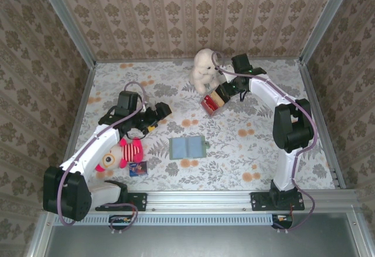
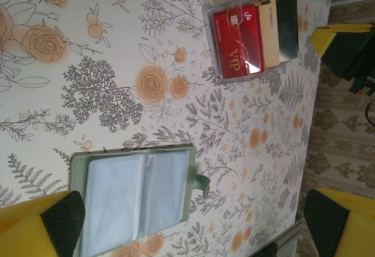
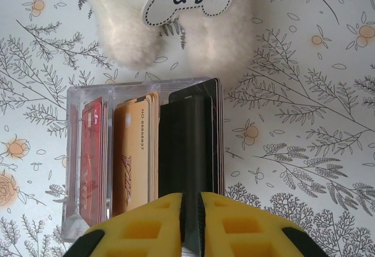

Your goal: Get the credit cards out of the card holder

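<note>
**Card holder emptied, last card at the box.** The card holder (image 1: 187,147) lies open and flat on the flowered counter (image 1: 252,151), pockets up, so you can reach every sleeve from above. From your left wrist camera its pale pockets look empty, which suggests the job is close to done.

Beyond the card holder and to its right sits a clear box (image 2: 287,26). The credit cards (image 3: 132,157) are filed there side by side: a red card (image 2: 237,43), tan ones, then a black card (image 3: 184,146) nearest your right hand (image 3: 191,222). That hand is at the box's open end with its fingers drawn narrow, almost touching. The black card's edge runs straight toward the slit between them, but you cannot tell whether it is pinched or already let go. The tight filing likely explains the narrow approach, since a thin card goes in edge first.

Your left hand (image 2: 194,216) hangs near the card holder, on its left, spread wide and carrying nothing. It is placed to steady the card holder if a card remains. A white plush dog (image 1: 203,69) sits just past the box, farther from the card holder, close enough to snag on a careless retreat.
</note>
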